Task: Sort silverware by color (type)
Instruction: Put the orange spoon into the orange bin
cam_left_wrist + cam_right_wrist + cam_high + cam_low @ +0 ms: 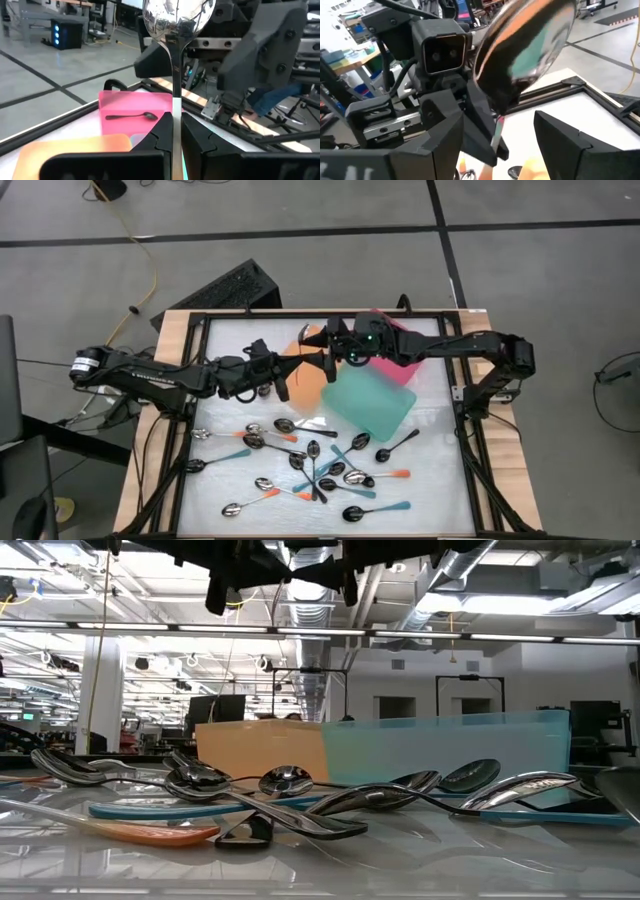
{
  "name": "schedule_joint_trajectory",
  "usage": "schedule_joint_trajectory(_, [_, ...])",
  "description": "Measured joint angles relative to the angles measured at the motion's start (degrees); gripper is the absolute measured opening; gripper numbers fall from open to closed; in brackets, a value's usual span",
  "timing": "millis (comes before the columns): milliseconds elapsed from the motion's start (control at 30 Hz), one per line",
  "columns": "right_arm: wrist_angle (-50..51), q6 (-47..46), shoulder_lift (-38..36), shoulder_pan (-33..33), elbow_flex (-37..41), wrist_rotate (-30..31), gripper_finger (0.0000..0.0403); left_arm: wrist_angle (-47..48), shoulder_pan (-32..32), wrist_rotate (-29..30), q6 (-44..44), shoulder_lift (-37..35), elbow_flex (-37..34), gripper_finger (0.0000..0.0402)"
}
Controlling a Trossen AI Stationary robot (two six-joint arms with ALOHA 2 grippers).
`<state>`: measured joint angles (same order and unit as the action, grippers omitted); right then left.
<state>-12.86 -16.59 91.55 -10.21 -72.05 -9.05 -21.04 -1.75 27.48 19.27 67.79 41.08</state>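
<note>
Left gripper: your left gripper (300,366) is up over the orange tray (310,385), fingers (162,131) pinching a shiny spoon (176,30) by the handle, bowl pointing away from the wrist.
Right gripper: your right gripper (328,340) faces it nose to nose above the far side of the table (435,470); in its wrist view the fingers (560,137) stand spread, the spoon's bowl right between them and nothing clamped.
Held spoon: it hangs in the air between the two grippers, well clear of the table, with only the left fingers holding it.
Pink tray: the pink tray (135,117) sits at the far edge, and you can see one dark spoon (131,116) lying in it.
Teal tray: the teal tray (368,403) lies tilted, just beside the orange one, toward the right arm.
Remaining spoons: the spoon pile (315,470) is spread across the near half of the table, orange handles, teal handles and black ones mixed, several crossing each other in the middle.
Low view: the nearest spoons (290,802) lie in front of the orange and teal tray walls, bowls overlapping.
</note>
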Motion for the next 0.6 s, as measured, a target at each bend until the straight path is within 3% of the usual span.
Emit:
schedule_joint_trajectory(367, [0.9, -0.1, 0.0, 0.6, 0.0, 0.0, 0.0240, -5.8, 0.4, -3.1, 0.0, 3.3, 0.1, 0.0003])
schedule_joint_trajectory(600, [2.8, 0.1, 0.0, 0.8, 0.0, 0.8, 0.0139, -5.7, 0.5, -3.8, 0.7, 3.6, 0.0, 0.0003])
